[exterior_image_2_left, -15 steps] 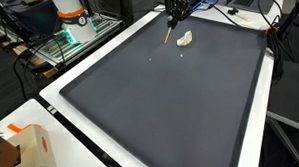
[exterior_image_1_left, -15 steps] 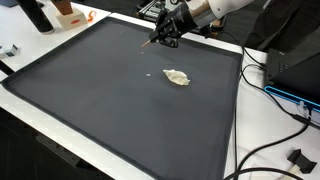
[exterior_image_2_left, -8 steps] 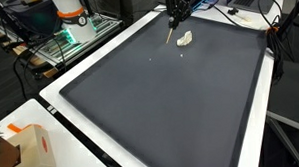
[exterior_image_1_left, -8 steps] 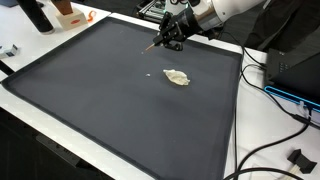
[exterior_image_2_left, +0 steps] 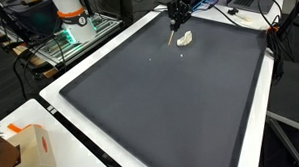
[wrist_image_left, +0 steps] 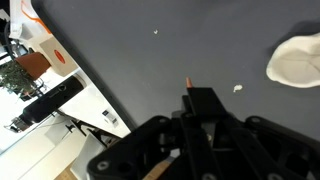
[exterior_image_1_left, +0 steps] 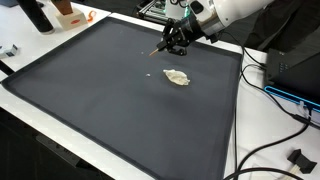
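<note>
Dark matting [exterior_image_1_left: 90, 100] is covering the white surface [exterior_image_1_left: 60, 130]. Jaws are clenching a thin wooden stick [exterior_image_1_left: 158, 50], its tip hanging low near a crumpled wad [exterior_image_1_left: 177, 77]. Light, stiff and probably snappable, it is looking best gripped mid-shaft.

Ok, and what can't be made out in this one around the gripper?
1. The thin stick: wrist view shows only its orange tip; the gripper hides the rest.
2. The white lump: cut off by the wrist view's right edge; too small in both exterior views to tell its material.
3. Whether the stick's tip touches the dark mat: too small in both exterior views.
</note>
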`<state>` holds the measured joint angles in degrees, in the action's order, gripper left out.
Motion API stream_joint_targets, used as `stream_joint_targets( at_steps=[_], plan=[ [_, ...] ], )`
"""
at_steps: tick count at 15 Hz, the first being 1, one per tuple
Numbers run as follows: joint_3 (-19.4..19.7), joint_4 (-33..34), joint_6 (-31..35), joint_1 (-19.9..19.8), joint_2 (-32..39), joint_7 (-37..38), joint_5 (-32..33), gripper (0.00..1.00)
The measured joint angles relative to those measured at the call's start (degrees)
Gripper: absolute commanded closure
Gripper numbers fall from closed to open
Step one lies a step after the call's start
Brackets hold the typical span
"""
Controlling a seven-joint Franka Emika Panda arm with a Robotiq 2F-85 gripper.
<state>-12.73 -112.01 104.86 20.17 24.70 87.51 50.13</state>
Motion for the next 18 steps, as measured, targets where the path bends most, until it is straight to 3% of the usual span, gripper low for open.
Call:
stream_joint_targets(
  at_steps=[8, 18],
  plan=[
    [0.15, 0.07, 2.90, 0.64, 1.05, -2.36, 1.70, 0.97],
    [1.08, 0.06, 13.92, -0.71, 0.08, -12.52, 2.28, 0.97]
  ],
)
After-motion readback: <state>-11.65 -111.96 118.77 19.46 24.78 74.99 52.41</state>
